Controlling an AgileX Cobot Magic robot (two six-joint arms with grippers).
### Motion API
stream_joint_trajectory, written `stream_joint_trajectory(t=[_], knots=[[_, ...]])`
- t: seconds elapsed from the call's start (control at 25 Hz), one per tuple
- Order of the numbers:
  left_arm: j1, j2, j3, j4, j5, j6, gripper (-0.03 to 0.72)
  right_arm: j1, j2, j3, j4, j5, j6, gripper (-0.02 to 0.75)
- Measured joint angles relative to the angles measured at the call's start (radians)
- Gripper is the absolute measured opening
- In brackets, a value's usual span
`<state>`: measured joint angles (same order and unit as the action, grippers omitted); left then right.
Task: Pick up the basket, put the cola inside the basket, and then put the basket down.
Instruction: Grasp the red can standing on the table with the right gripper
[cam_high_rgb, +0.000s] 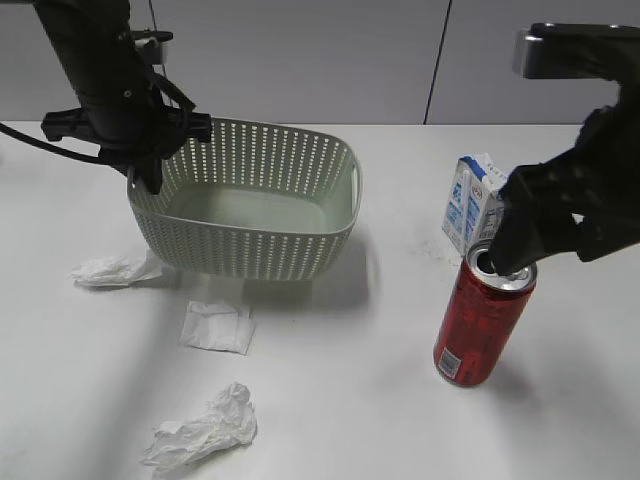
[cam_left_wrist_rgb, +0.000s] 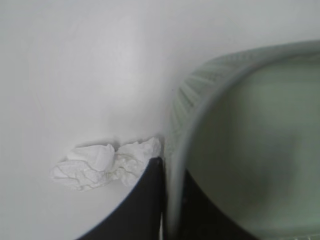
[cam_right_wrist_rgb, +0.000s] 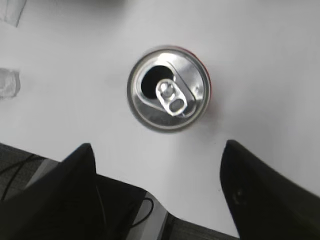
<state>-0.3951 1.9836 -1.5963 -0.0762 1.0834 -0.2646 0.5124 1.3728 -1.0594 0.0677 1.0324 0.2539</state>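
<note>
The pale green perforated basket (cam_high_rgb: 260, 215) is held up off the white table left of centre. My left gripper (cam_high_rgb: 150, 175) is shut on its left rim. In the left wrist view the rim (cam_left_wrist_rgb: 185, 120) runs between the two dark fingers (cam_left_wrist_rgb: 172, 200). The red cola can (cam_high_rgb: 482, 318) stands upright at the right, open-topped. My right gripper (cam_high_rgb: 510, 255) hovers right over its top. In the right wrist view the can's silver top (cam_right_wrist_rgb: 169, 89) lies ahead of the open, empty fingers (cam_right_wrist_rgb: 157, 155).
A blue-and-white carton (cam_high_rgb: 474, 205) stands just behind the can. Crumpled tissues lie left of the basket (cam_high_rgb: 112, 268), in front of it (cam_high_rgb: 216, 326) and near the front edge (cam_high_rgb: 203, 430). One tissue (cam_left_wrist_rgb: 107, 162) lies near the basket's left wall.
</note>
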Motion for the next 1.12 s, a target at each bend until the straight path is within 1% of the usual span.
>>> stream_joint_trajectory(t=[0.12, 0.32, 0.48, 0.92, 1.04, 1.12], knots=[[0.000, 0.000, 0.000, -0.005, 0.000, 0.010, 0.003, 0.004, 0.046, -0.006, -0.015, -0.049, 0.052, 0.592], [0.001, 0.000, 0.000, -0.050, 0.001, 0.034, 0.003, 0.004, 0.095, -0.008, -0.038, -0.091, 0.088, 0.603], [0.001, 0.000, 0.000, -0.057, 0.001, 0.041, 0.003, 0.004, 0.114, -0.008, -0.054, -0.133, 0.114, 0.603], [0.001, 0.000, 0.000, -0.060, 0.003, 0.043, 0.003, 0.004, 0.225, -0.008, -0.068, -0.127, 0.124, 0.604], [0.001, 0.000, 0.000, -0.073, 0.003, 0.043, 0.003, 0.004, 0.257, -0.008, -0.053, -0.115, 0.124, 0.604], [0.001, 0.000, 0.000, -0.087, 0.003, 0.044, 0.003, 0.004, 0.265, -0.008, -0.048, -0.113, 0.124, 0.591]])
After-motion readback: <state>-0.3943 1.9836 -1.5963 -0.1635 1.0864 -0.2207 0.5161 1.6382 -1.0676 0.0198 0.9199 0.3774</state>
